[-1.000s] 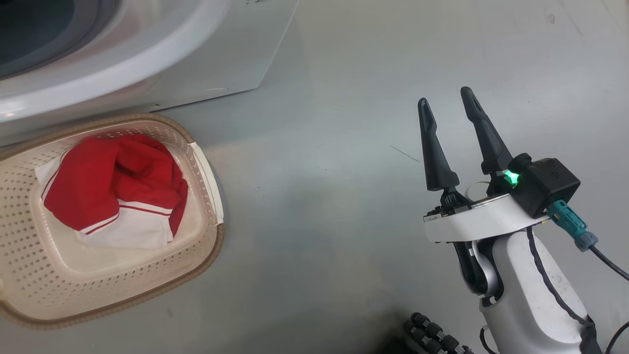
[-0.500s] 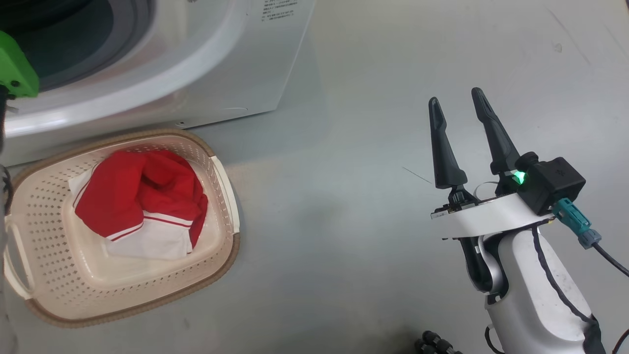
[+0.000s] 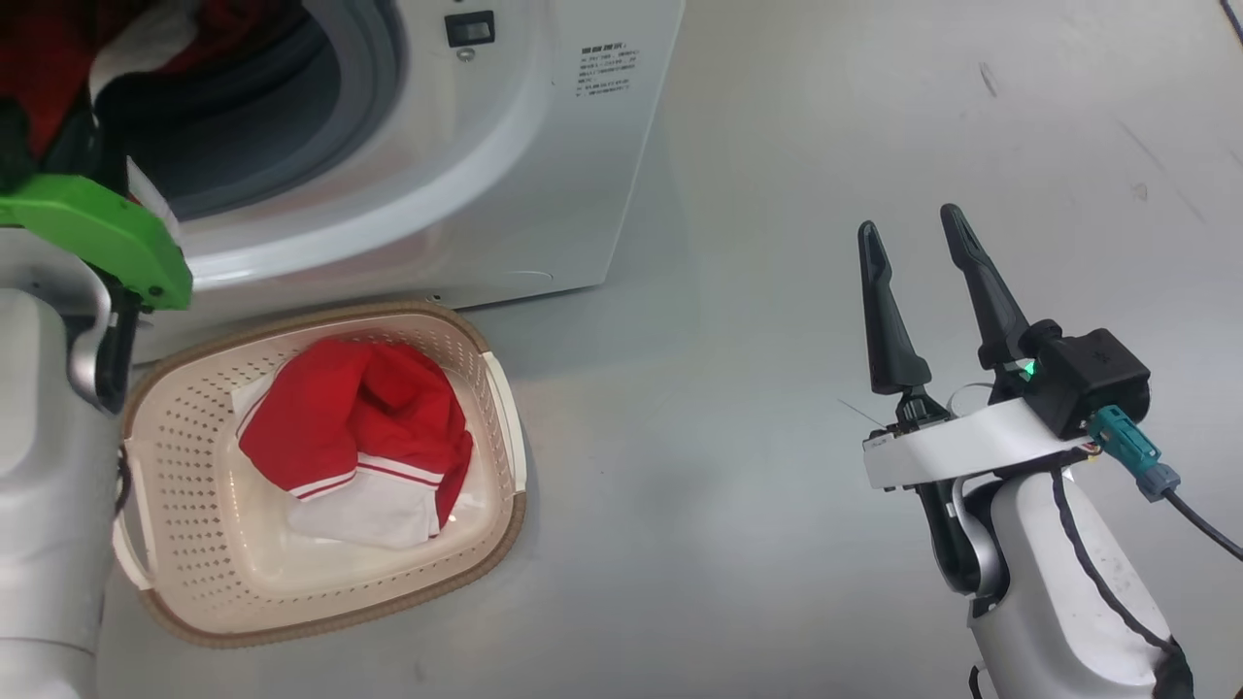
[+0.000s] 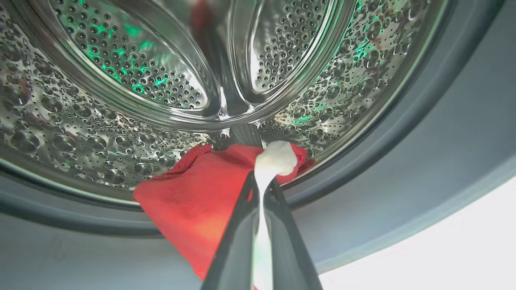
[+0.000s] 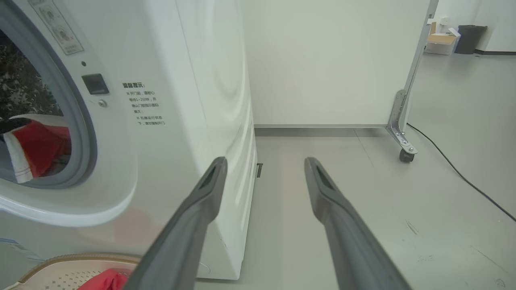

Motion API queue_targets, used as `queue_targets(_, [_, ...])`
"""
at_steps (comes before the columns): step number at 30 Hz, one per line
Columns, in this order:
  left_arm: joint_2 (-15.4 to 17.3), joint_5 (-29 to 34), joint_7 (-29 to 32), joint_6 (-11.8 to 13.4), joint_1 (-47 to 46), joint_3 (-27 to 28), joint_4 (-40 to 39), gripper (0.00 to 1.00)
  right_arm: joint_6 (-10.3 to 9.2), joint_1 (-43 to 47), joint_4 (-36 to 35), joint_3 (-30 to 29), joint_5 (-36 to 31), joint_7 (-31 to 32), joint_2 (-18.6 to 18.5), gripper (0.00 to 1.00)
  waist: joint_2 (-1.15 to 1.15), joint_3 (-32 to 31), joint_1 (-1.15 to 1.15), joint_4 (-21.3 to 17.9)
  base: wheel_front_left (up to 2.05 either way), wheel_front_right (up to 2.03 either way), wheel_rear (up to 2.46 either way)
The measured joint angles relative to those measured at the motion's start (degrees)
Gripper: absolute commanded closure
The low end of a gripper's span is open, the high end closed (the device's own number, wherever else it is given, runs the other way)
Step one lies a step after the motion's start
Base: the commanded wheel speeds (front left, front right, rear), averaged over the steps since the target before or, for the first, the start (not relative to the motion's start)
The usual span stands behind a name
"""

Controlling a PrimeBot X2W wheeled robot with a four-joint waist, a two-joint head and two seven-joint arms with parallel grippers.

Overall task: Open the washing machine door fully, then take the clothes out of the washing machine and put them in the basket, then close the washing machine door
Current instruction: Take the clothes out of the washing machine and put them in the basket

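My left gripper point(image 4: 264, 177) is shut on a red garment with white trim point(image 4: 201, 193), held at the mouth of the steel drum point(image 4: 121, 80) just over the grey rubber ring point(image 4: 403, 141). In the head view that garment point(image 3: 39, 58) hangs at the washing machine point(image 3: 544, 175) opening, above my left arm's green wrist piece point(image 3: 107, 243). The cream basket point(image 3: 500, 388) stands on the floor in front of the machine with more red and white clothes point(image 3: 359, 437) in it. My right gripper point(image 3: 908, 221) is open and empty over bare floor, well right of the basket. The washing machine door is out of view.
In the right wrist view a white partition on a caster point(image 5: 405, 153) stands behind the machine, with a black cable point(image 5: 455, 169) running across the grey floor. A dark bin point(image 5: 469, 38) and a box sit far back right.
The head camera has swung, so the whole picture has slid down and right. My left arm and the garment it holds have come into view at the drum opening. The right gripper stays open.
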Motion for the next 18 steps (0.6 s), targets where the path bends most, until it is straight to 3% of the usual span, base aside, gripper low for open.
queue_targets(18, [-3.2, -3.4, -7.6, -0.5, 9.9, -1.5, -3.7, 1.0, 1.2, 4.6, 2.2, -1.0, -1.0, 0.0, 0.0, 0.0, 0.0, -9.3, 0.0, 5.1, 0.0, 0.0, 0.0])
